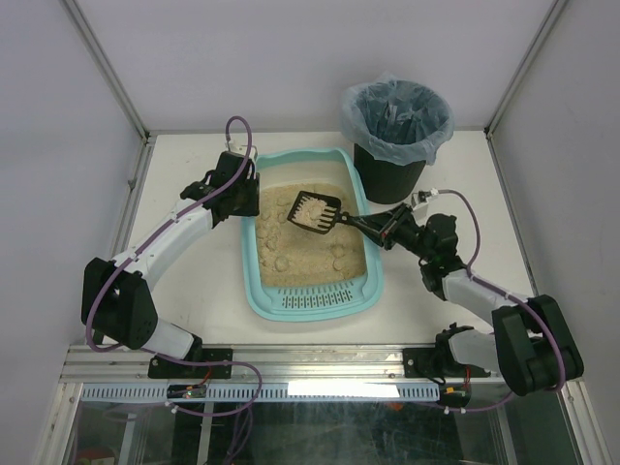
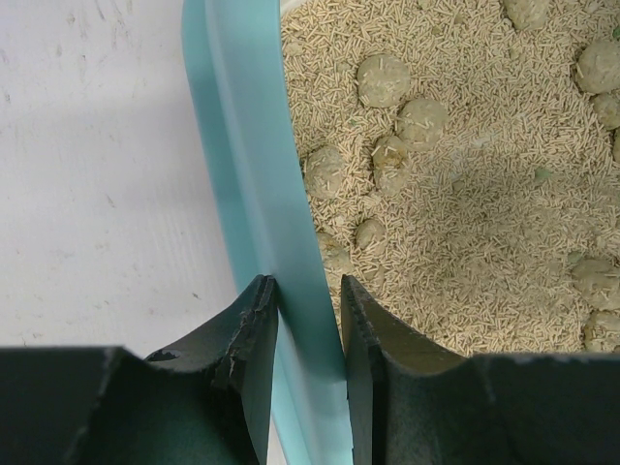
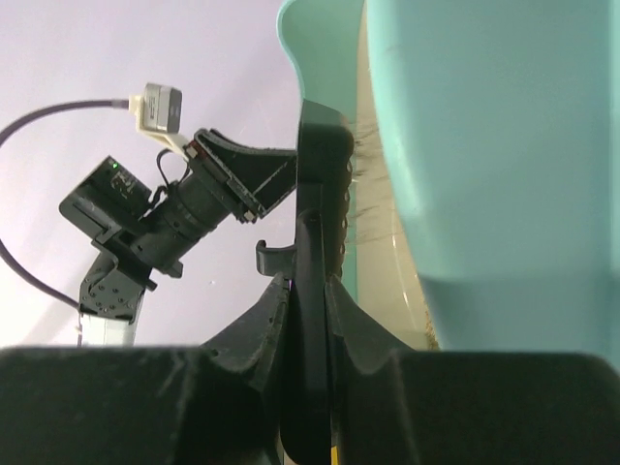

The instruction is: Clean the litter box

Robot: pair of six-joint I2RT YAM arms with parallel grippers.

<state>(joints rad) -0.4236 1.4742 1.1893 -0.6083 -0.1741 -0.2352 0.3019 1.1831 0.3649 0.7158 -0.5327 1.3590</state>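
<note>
The light teal litter box (image 1: 254,291) lies mid-table, filled with beige litter and several clumps (image 2: 422,120). My left gripper (image 1: 244,199) is shut on its left rim (image 2: 276,223), one finger outside and one inside. My right gripper (image 1: 387,232) is shut on the handle of the black slotted scoop (image 1: 315,213), which is held above the litter with a load of litter and clumps in it. In the right wrist view the scoop (image 3: 320,184) shows edge-on between my fingers, next to the box's teal wall (image 3: 484,155).
A black round bin (image 1: 395,126) with a bluish bag liner stands at the back right, just beyond the box's far right corner. White walls and metal frame posts enclose the table on three sides.
</note>
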